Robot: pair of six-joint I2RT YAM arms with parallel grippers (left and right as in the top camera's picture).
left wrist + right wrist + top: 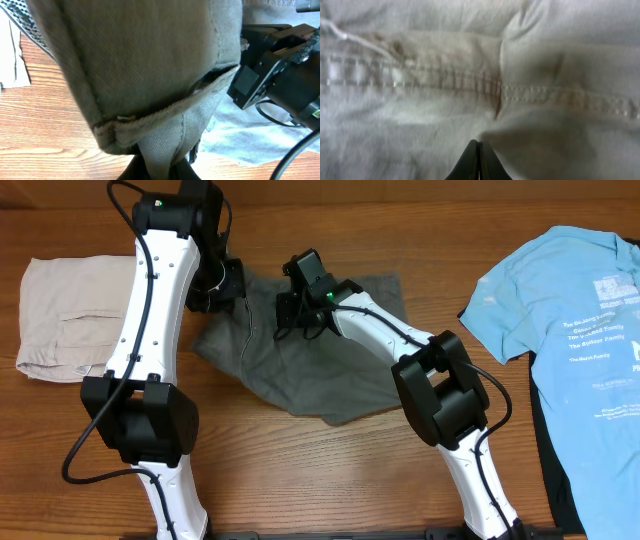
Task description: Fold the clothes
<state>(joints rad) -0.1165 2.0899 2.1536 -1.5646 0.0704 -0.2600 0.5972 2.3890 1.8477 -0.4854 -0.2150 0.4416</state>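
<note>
While the grey shorts (290, 370) lie mostly spread out and smooth, their left end lifted, at the middle of the wooden table (320, 480), the left gripper (228, 288) is clamped on a folded edge at their ten o'clock. Its wrist view shows woven twill with a doubled, stitched hem draping over the camera and a strip of cloth pinched in the jaws. The right gripper (297, 315), at the grey shorts' twelve o'clock, has its jaws pressed flat together against a seam with rows of stitching; whether cloth is caught between them I cannot tell. Flat beige shorts (60, 320) lie at nine o'clock and a blue printed T-shirt (560, 310) at three o'clock.
</note>
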